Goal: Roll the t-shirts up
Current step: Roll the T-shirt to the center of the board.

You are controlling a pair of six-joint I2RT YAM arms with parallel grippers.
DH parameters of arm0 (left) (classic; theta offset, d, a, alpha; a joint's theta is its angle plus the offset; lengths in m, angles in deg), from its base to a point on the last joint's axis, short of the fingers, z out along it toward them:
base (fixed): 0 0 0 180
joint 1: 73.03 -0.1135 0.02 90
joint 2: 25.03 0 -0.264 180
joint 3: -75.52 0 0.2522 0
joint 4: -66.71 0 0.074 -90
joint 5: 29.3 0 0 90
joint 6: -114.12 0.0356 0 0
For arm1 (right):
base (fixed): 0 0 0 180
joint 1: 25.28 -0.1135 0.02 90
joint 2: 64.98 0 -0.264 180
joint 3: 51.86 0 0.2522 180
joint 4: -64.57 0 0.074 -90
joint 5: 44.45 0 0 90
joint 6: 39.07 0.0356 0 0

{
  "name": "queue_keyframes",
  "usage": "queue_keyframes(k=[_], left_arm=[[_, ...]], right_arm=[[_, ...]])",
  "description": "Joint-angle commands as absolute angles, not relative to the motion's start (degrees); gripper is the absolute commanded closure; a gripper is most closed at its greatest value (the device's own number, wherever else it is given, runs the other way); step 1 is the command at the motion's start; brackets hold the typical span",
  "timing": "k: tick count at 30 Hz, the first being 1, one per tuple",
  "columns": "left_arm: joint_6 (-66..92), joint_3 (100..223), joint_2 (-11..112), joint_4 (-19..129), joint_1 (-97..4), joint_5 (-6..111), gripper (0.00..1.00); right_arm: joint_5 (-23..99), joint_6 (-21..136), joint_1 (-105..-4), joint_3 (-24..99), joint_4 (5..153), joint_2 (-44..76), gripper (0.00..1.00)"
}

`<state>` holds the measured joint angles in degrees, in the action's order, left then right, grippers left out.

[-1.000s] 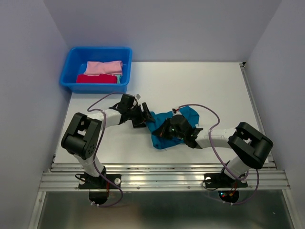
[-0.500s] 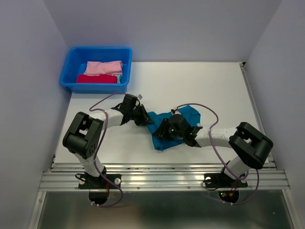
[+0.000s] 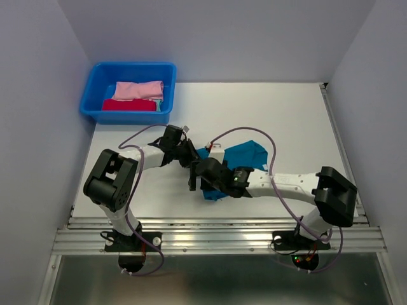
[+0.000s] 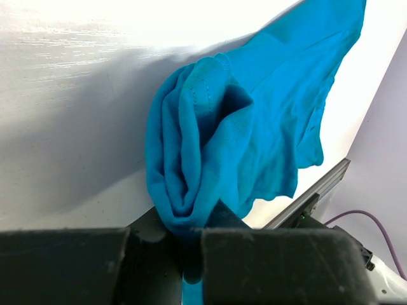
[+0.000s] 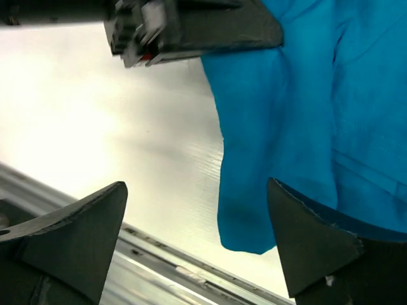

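Jaws of left gripper (image 4: 186, 257) clenched on bunched fold of teal t-shirt (image 4: 254, 114). Jaws of right gripper (image 5: 196, 190) spread wide over the shirt's edge. Shirt crumpled mid table (image 3: 267, 108), between both arms. Far-left corner, blue tub (image 3: 94, 86): pink bundle (image 3: 140, 89), red bundle (image 3: 129, 105).

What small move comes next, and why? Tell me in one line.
Probably lower the right fingers and close them on the shirt's loose corner: they hang open over it, while the left fingers pinch a bunched fold.
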<state>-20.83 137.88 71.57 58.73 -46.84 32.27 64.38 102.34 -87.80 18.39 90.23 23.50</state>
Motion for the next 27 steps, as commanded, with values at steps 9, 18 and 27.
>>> queue_keyframes(k=[9, 18, 27], left_arm=[[-20.88, 138.76, 70.68, 59.37, -46.66, 32.57, 1.00], [-20.88, 138.76, 71.30, 59.28, -46.66, 32.84, 1.00], [-20.88, 138.24, 71.47, 59.45, -46.66, 32.92, 1.00]], right_arm=[[94.06, 100.41, -98.14, 38.96, 119.81, 42.31, 0.05], [97.85, 101.02, -98.14, 43.55, 125.79, 49.01, 0.11], [98.29, 102.69, -98.14, 42.67, 125.09, 51.03, 0.21]])
